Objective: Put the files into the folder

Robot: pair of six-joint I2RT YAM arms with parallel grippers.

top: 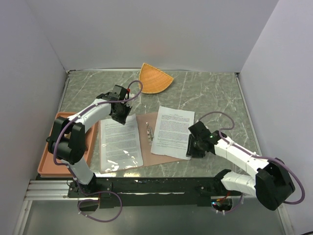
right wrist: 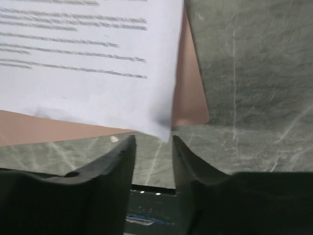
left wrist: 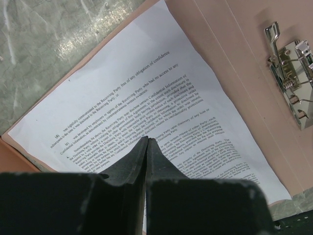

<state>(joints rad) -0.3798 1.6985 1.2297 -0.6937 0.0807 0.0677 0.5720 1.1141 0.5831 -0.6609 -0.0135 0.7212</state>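
The folder lies open and flat on the marble table, with its metal clip along the middle. One file rests on the folder's left half and another file on its right half, overhanging the edge. My left gripper is shut at the far end of the left file; its tips sit over the printed sheet with nothing between them. My right gripper is open just off the right file's near corner, and the tip of that corner shows between its fingers.
A salmon-orange rimmed tray sits at the left edge under the left arm. An orange fan-shaped dish lies at the back. White walls close in three sides. The metal rail runs along the near edge.
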